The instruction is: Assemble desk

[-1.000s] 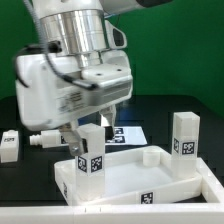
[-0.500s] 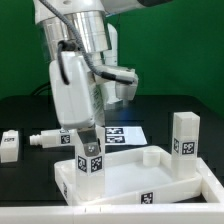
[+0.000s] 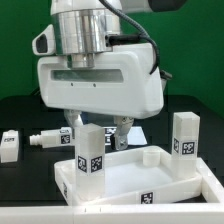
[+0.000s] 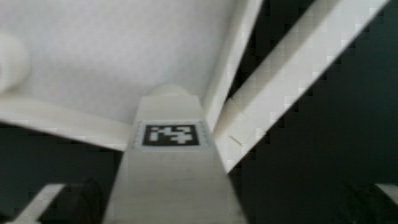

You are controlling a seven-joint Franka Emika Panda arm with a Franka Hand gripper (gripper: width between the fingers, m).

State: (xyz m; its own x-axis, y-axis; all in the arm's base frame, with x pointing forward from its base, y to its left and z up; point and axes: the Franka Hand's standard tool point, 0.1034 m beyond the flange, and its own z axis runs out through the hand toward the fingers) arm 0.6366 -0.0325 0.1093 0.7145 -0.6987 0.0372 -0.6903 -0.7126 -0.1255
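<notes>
The white plastic tray-like desk top with raised rim (image 3: 115, 195) lies in the foreground on the dark table. A white square-section leg with a black-and-white tag (image 3: 91, 150) stands upright in the tray's near corner on the exterior view's left. The white two-finger gripper (image 3: 95, 128) hangs directly over this leg. Its jaws appear spread to either side of the leg's upper end, and the wrist view shows dark gaps flanking the leg (image 4: 173, 160). The step in hand is judged to be seating this leg in the top; the next move would call for closing squarely on it and turning it home without tilting. A second upright leg (image 3: 184, 135) stands by the tray's far corner on the exterior view's right. A third (image 3: 45, 140) lies beyond the tray on the left. The marker board (image 3: 132, 133) behind the tray is partly hidden by a gripper finger and the upright leg, and the leg's foot and socket cannot be made out.
</notes>
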